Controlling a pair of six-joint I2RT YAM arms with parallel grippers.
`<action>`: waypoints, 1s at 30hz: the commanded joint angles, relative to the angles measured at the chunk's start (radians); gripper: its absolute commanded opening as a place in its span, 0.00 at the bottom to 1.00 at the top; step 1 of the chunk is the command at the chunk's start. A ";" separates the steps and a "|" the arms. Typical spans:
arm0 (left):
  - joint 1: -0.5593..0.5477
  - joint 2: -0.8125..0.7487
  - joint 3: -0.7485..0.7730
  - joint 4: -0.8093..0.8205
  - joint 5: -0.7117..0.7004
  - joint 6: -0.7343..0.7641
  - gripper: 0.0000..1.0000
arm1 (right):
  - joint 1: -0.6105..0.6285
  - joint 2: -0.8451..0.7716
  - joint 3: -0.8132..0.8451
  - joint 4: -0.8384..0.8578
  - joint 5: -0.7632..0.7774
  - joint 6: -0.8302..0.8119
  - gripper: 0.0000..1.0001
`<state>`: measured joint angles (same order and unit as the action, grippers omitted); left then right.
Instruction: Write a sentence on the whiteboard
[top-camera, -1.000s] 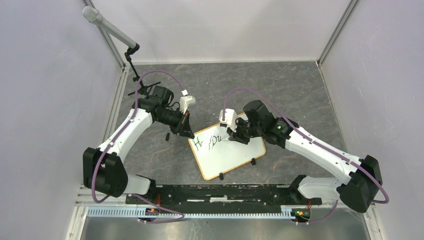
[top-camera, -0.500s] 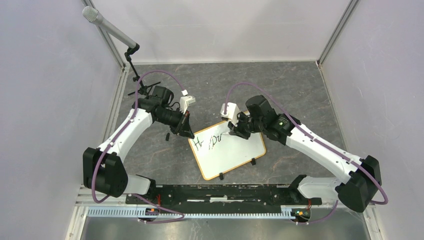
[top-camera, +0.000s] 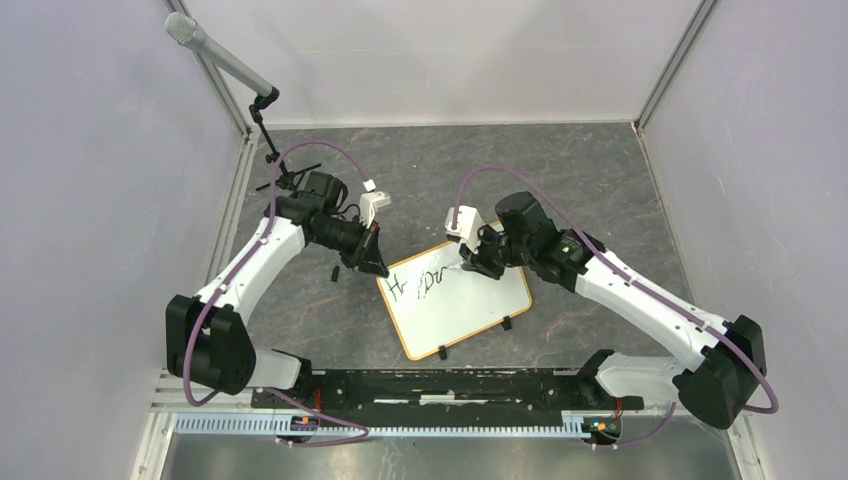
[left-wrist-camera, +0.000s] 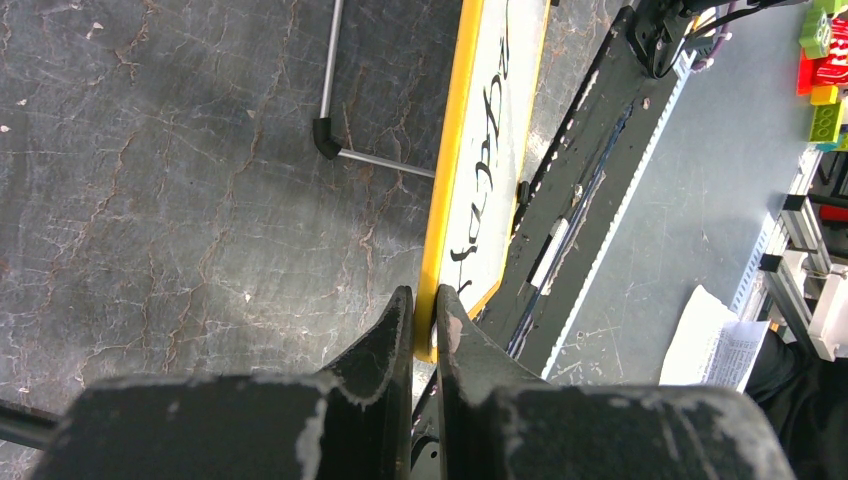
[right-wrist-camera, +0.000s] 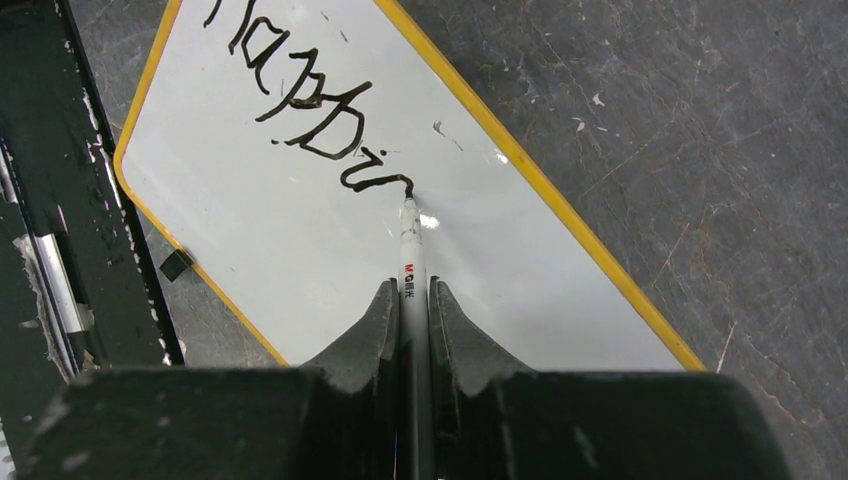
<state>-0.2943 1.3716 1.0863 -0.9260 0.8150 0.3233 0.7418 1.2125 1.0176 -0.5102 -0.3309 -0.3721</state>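
Reading "Happin" in dark script, the sentence (right-wrist-camera: 300, 110) ran across the whiteboard (right-wrist-camera: 300, 260), which stood propped at a slant on the counter (top-camera: 560, 170) between your arms. Your right hand (right-wrist-camera: 412, 290) was clamped on a marker (right-wrist-camera: 411, 250) with a small red logo, its tip touching the last stroke. Your left hand (left-wrist-camera: 425, 300) pinched the whiteboard's edge.

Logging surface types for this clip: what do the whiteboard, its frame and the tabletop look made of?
Whiteboard: glossy white coated panel; a glare spot shows. Frame: smooth yellow-tan, wood or plastic, unclear. Tabletop: dark grey, veined like stone, matte; possibly printed laminate.
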 joint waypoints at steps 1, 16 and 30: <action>-0.029 0.018 -0.016 -0.027 -0.031 0.007 0.02 | -0.009 -0.022 -0.030 -0.003 0.013 -0.004 0.00; -0.029 0.013 -0.016 -0.027 -0.033 0.004 0.02 | 0.005 -0.033 -0.026 -0.033 -0.053 -0.010 0.00; -0.031 0.016 -0.014 -0.027 -0.033 0.005 0.02 | -0.016 -0.034 0.005 -0.017 -0.029 -0.007 0.00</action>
<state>-0.2951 1.3716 1.0863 -0.9264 0.8146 0.3233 0.7319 1.1843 0.9794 -0.5480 -0.3710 -0.3725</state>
